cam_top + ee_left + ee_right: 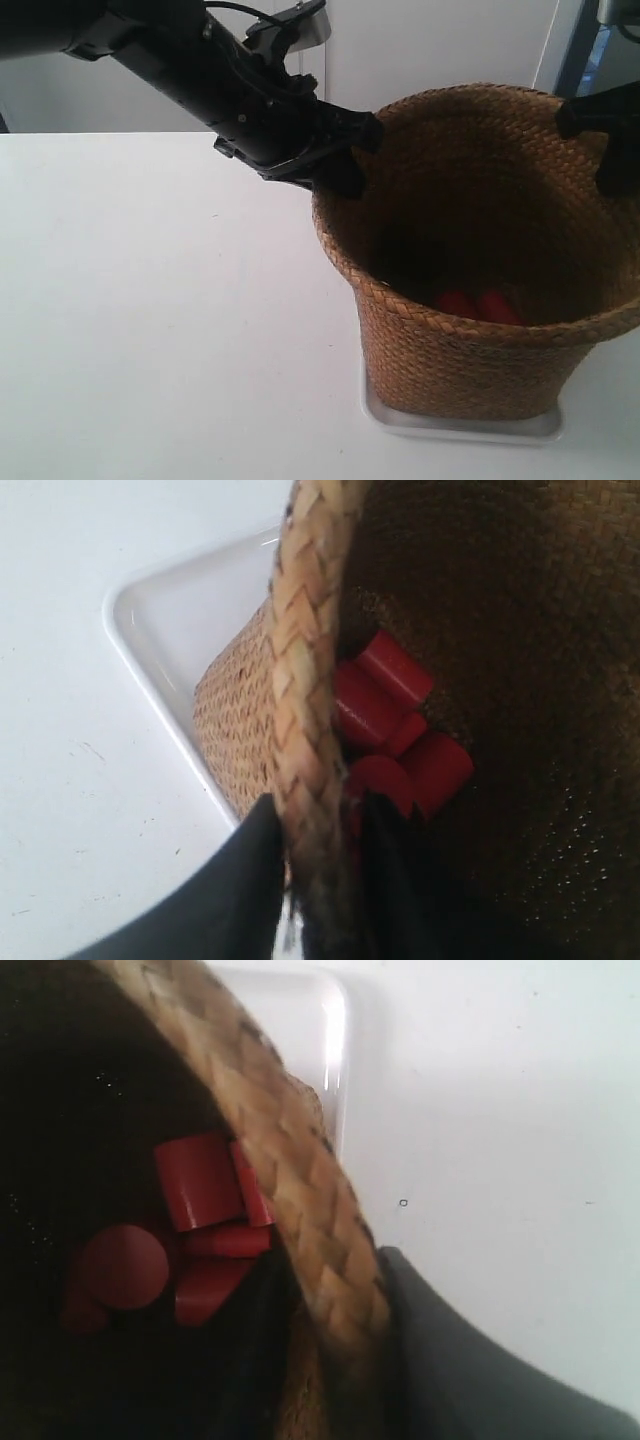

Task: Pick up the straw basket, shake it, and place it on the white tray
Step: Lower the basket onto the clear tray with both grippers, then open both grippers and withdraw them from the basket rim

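The brown woven straw basket (470, 350) stands upright with its base on the white tray (460, 425) at the front right of the table. Several red cylinders (478, 305) lie on its bottom. The arm at the exterior view's left has its gripper (348, 150) on the left rim. The one at the right (612, 135) is on the opposite rim. In the left wrist view my left gripper (315, 820) is shut on the braided rim (300, 660), one finger outside and one inside. My right gripper (335, 1280) straddles the rim (290, 1180), partly open.
White tabletop (150, 300) stretches left of the basket. The tray's rim (170, 620) shows beside the basket wall, and a tray corner (320, 1020) shows past the rim. Red cylinders (395, 730) (200, 1185) are piled inside. A white wall stands behind.
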Robot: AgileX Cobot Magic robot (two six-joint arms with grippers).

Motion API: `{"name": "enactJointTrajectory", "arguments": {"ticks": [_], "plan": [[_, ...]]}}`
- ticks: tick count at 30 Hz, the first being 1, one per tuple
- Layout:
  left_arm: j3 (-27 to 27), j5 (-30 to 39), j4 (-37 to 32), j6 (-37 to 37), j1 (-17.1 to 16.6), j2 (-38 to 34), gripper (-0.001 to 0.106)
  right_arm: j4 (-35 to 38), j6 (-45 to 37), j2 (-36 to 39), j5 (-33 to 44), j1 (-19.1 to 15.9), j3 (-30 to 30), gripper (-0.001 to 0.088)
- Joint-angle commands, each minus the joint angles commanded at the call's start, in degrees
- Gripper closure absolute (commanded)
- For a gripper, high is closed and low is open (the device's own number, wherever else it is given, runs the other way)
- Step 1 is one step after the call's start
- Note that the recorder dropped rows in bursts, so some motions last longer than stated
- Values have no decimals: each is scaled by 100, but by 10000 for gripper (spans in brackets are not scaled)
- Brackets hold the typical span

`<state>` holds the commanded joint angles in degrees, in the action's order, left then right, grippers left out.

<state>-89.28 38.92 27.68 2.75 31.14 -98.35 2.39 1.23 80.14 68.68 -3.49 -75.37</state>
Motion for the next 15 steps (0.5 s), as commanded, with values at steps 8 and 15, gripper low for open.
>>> {"name": "enactJointTrajectory", "arguments": {"ticks": [8, 15], "plan": [[0, 109, -106, -79, -140, 94, 463, 0, -331, -53, -32, 0, -36, 230], [0, 132, -149, -122, -375, 477, 415, -33, -423, -291, -68, 0, -462, 230]]}}
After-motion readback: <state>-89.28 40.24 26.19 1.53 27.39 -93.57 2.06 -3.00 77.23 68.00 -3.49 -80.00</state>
